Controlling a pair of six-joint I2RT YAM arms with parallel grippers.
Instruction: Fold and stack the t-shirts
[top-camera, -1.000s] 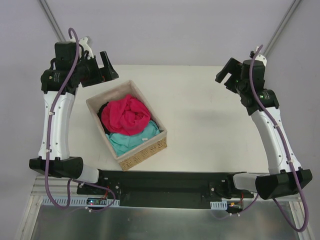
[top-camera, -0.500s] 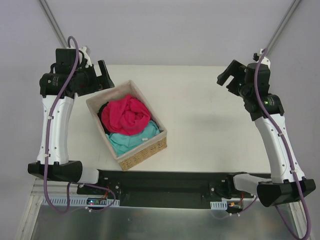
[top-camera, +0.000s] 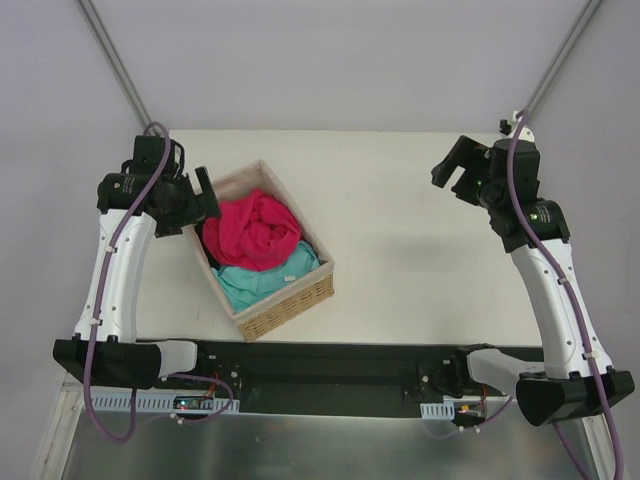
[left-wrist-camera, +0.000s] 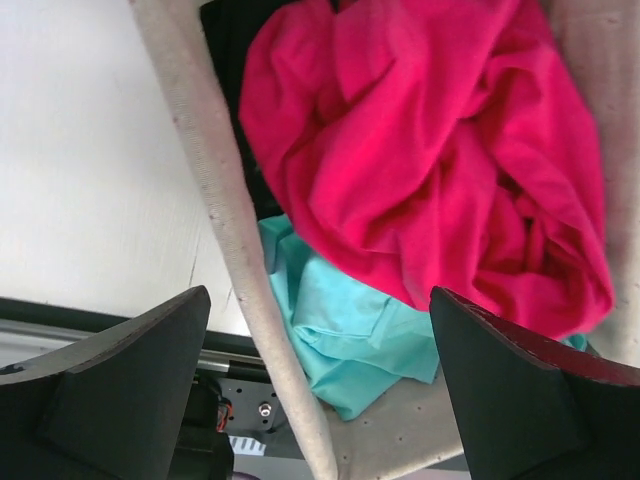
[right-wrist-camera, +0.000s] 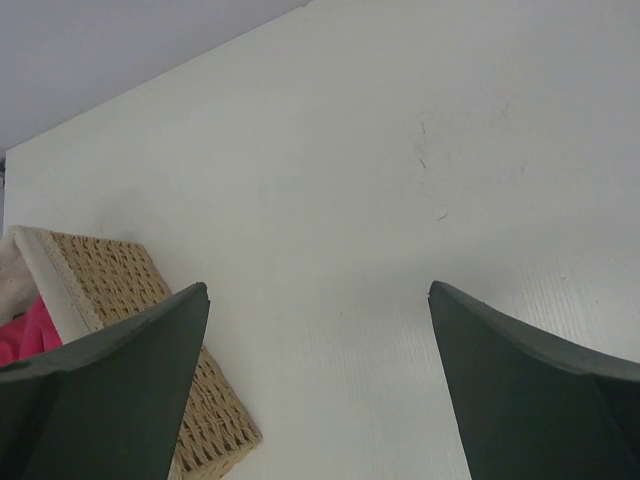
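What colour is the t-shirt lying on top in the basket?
Bright crimson-pink; the top t-shirt shows best in the left wrist view.

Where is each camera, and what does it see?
Top: above, behind the arms, looking down at table, basket, both arms whole.
Left wrist: over the basket, looking down at pink shirt and teal shirt; own fingers show.
Right wrist: looking across the table toward the basket's corner; own fingers show.
Shared: all three see basket and pink shirt.

We see a robotics lab: two robot arms (top-camera: 115, 270) bolted to a white table (top-camera: 400, 250), loose cables (top-camera: 93, 400), grey backdrop (top-camera: 330, 60).
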